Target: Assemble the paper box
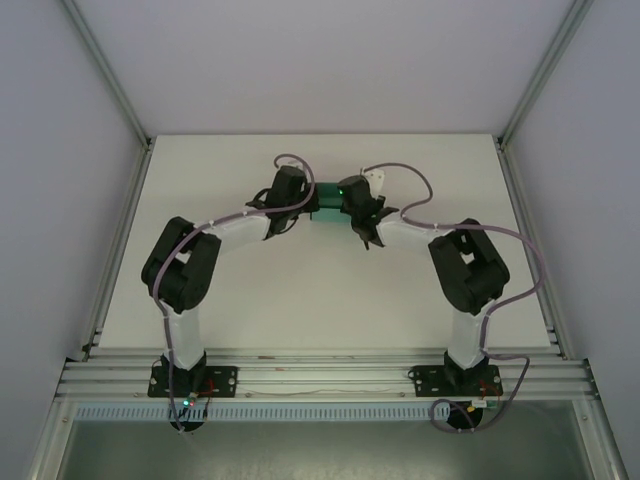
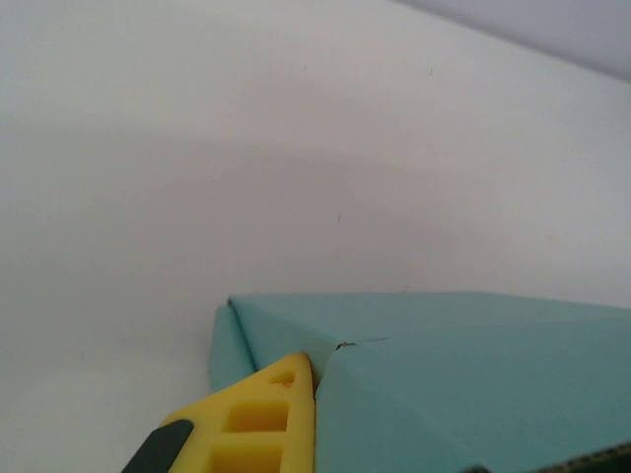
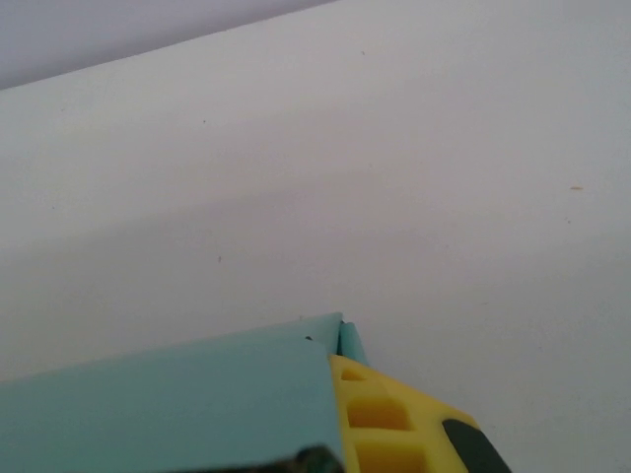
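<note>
My left arm (image 1: 180, 270) and right arm (image 1: 465, 270) rise from their bases at the near edge. Their elbows bow outward and the forearms angle in, so the two wrists meet head-on over the far middle of the surface (image 1: 250, 300). The box (image 1: 328, 198) lies between them, with my left jaws at its left end and my right jaws at its right end. Purplish cables loop loosely over both wrists.

In the left wrist view, one yellow finger (image 2: 261, 419) lies flush against the box (image 2: 444, 374) at the corner where a narrow side flap folds back. The finger is moulded plastic with square hollows and a dark strip low on its outer side. The other finger is hidden, so I cannot tell how far my left jaws are closed.

In the right wrist view, a matching finger (image 3: 389, 424) touches the box (image 3: 177, 404) at its right edge, beside a thin upright flap. I cannot tell the gap of my right jaws either.

The box is teal paper, thin, smooth and matte, with crisp creases and flat panels. Two panels meet at a fine seam near my left finger. The surface is plain matte white with a few tiny specks. I cannot tell whether the box rests on it.
</note>
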Robot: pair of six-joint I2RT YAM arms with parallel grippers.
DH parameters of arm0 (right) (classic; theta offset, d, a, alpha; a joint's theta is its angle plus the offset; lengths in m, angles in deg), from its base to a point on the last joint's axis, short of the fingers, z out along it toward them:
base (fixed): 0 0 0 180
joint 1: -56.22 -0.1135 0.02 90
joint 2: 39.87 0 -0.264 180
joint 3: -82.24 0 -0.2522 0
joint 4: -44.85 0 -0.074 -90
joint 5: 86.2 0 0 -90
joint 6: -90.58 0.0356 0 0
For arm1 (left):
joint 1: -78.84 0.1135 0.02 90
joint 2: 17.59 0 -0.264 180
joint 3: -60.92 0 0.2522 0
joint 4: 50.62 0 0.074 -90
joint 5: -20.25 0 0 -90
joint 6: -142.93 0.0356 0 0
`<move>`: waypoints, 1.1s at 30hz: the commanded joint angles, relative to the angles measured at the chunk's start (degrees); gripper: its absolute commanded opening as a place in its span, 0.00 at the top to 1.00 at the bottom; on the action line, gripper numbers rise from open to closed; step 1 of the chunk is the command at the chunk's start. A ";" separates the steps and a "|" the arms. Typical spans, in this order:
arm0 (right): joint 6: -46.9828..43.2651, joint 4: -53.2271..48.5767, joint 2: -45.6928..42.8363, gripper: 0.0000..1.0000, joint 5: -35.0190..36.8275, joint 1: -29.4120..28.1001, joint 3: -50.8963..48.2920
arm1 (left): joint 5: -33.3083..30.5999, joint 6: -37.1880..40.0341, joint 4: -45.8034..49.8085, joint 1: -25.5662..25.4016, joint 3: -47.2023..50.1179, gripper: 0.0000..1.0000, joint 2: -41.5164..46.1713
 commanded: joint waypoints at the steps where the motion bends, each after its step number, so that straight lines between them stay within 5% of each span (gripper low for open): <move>1: -6.16 8.52 -1.67 1.00 -3.33 -2.93 -5.55 | 4.17 0.07 0.95 -2.22 4.79 0.94 2.26; 7: -8.43 12.11 -2.88 1.00 -3.75 -3.47 -11.46 | 6.93 0.39 -1.63 -2.38 9.20 0.85 4.30; 14: -11.07 12.63 -4.10 1.00 -2.88 -3.74 -13.89 | 5.98 2.77 2.71 -2.39 10.78 0.51 11.29; 19: -12.89 13.34 -3.61 1.00 -3.74 -4.11 -14.74 | 2.61 4.66 10.13 -2.32 9.46 0.01 15.81; 26: -16.08 14.90 -3.12 1.00 -3.80 -4.58 -16.11 | -4.81 2.46 20.97 -0.59 6.86 0.00 22.03; 33: -23.21 18.79 -0.82 0.98 -2.54 -6.60 -17.46 | -1.89 1.24 22.02 3.85 2.27 0.00 21.57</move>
